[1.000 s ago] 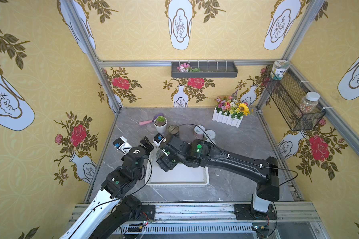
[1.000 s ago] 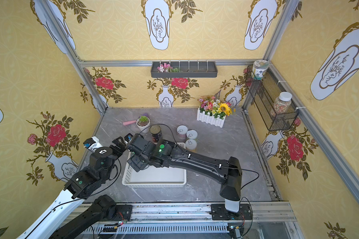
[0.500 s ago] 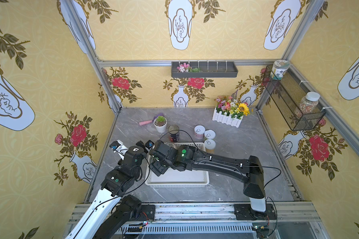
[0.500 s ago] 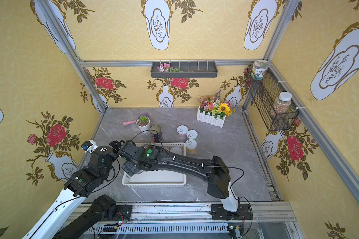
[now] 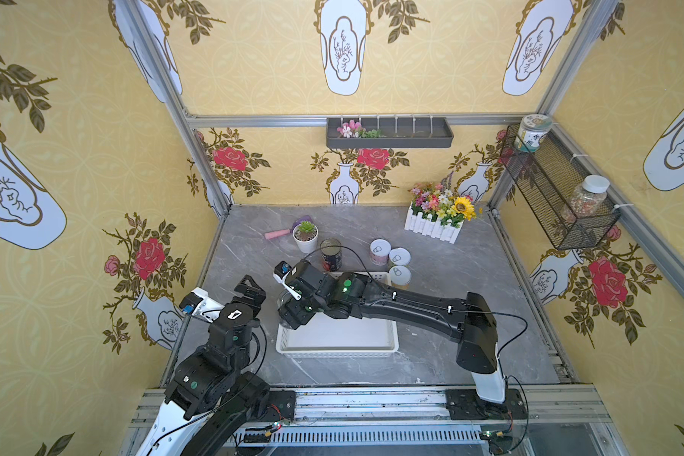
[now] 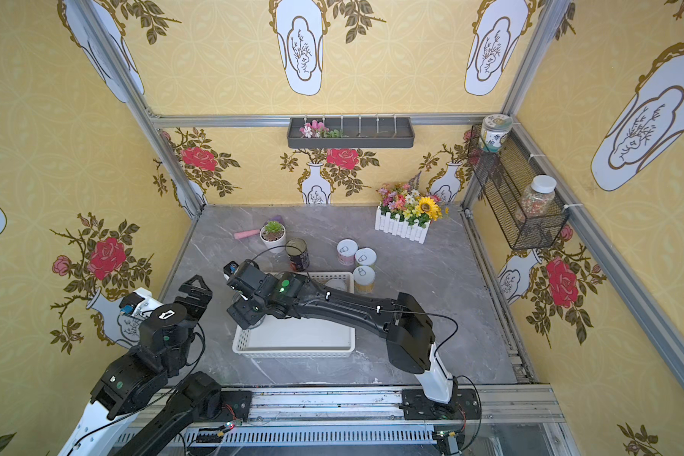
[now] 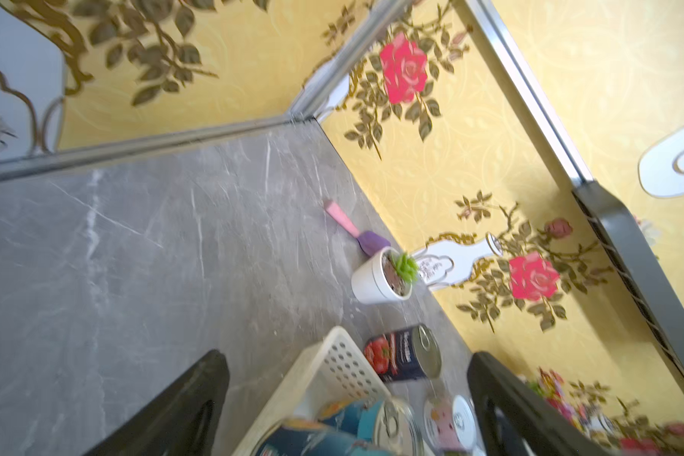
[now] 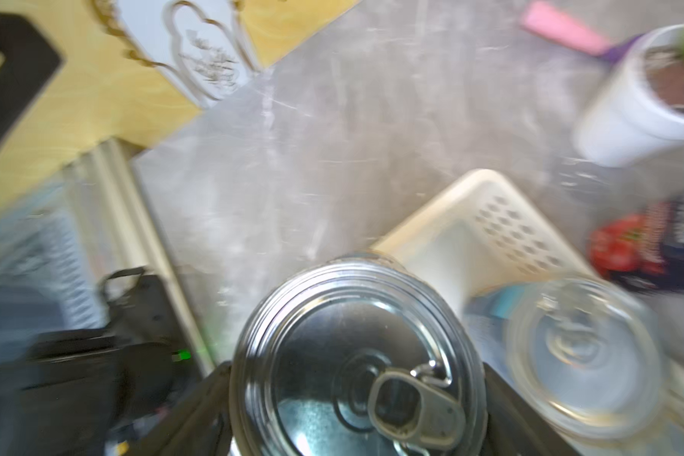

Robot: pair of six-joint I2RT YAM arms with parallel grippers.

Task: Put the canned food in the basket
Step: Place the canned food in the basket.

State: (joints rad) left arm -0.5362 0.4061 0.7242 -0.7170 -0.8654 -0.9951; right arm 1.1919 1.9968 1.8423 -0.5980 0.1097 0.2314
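Since a second ago both grippers have slid toward the left wall, the right one carrying its load a little way from over the basket's left part to its far-left corner.

At far left, the left gripper [image 5: 251, 289] hangs above bare table [image 5: 230, 252] with its jaws spread wide and nothing between them. Its own view cuts off the basket's contents at the frame edge.

Next, the right gripper [image 8: 356, 381] is clamped on a metal-topped can [image 8: 332, 335], one finger on each side. From above, the wrist hides this can almost wholly. The blurred wrist view shows it over the basket's corner rim, but not whether it touches.

The white basket [image 5: 336, 349] has its far-left part covered by the arm in both top views. A blue-labelled can [image 8: 581, 355] stands inside, smeared by blur.

Just beyond the far rim stands the red-black can [image 5: 330, 254], with the pot plant [image 5: 305, 236] near it. Further right, three white-lidded cans [image 5: 399, 257] cluster at the basket's far-right corner. The nearest touches or nearly touches the rim.

Bare table runs along the basket's front wall and widens on the right toward the metal frame.
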